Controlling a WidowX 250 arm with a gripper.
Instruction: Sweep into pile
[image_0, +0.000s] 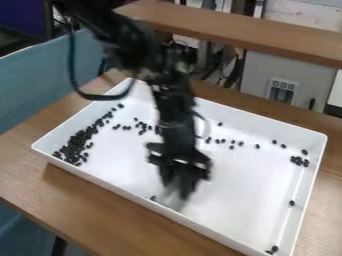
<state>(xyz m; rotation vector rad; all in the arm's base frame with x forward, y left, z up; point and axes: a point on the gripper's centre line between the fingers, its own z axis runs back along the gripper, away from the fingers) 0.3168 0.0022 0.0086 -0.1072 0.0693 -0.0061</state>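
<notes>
- We judge the dark beans (88, 129) to be light, hard and rather slippery, apt to skitter over the smooth tray (113, 186) if we shove them fast.
- We'd not pinch them singly (there are far too many); a broad edge, kept low behind them, should herd them better.
- Our densest heap (77, 145) lies at nine o'clock in the tray, with loose beans from eleven to one o'clock, a small knot (299, 160) at three and a couple more near five.
- Those by the walls look the most awkward to us, since a straight edge could ride over them; we'd nudge them out gently first.
- Our arm (140, 47) comes in from eleven o'clock and slopes down across the tray's middle.
- The hand (179, 188) hangs steeply at its end, towards six o'clock, low beside the near wall.
- Under it we see a blurred pale shape (176, 202), perhaps a sweeping tool; we cannot tell whether the hand is grasping it, released or clenched.
- If it is a tool, we'd want it held firmly near its top, its lower edge free to meet the tray floor.
</notes>
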